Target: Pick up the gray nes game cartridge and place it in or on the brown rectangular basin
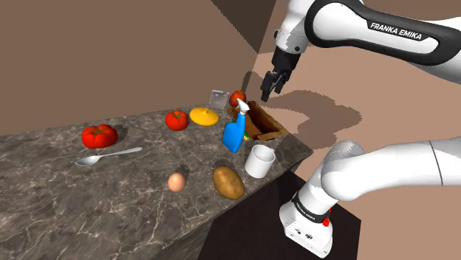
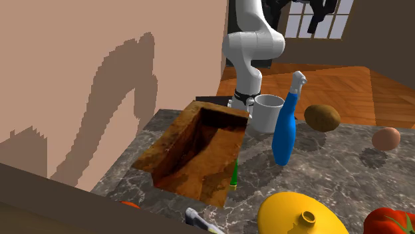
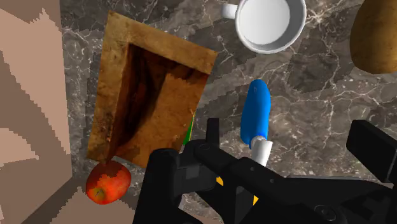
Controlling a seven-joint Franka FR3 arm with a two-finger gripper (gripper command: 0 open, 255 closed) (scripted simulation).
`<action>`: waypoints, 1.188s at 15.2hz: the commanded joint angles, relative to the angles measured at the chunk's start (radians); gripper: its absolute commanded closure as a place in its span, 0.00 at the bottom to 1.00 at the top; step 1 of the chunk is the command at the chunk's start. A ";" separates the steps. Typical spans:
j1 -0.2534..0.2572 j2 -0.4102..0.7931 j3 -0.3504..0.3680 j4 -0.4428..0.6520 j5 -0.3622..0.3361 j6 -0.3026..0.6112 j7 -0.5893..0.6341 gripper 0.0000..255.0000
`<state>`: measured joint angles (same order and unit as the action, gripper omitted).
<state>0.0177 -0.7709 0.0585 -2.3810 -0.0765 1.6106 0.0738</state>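
Note:
The gray cartridge stands at the counter's far edge beside a red apple, and a gray corner of the cartridge shows past the basin's end. The brown rectangular basin sits against the wall with nothing inside. My gripper hangs high above the basin and the spray bottle. It is open, its black fingers wide apart, holding nothing and well clear of the cartridge.
Next to the basin are a blue spray bottle, a thin green object and a white mug. A potato, egg, yellow lid, two tomatoes and a spoon are spread over the marble counter.

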 commanded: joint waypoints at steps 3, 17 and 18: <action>-0.001 0.038 -0.049 -0.001 -0.026 0.042 -0.080 0.00; 0.029 0.483 -0.343 0.191 -0.062 0.300 -0.638 0.00; 0.032 0.523 -0.359 0.217 -0.051 0.312 -0.680 0.00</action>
<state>0.0461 -0.2857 -0.2837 -2.1855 -0.1359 1.9068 -0.5608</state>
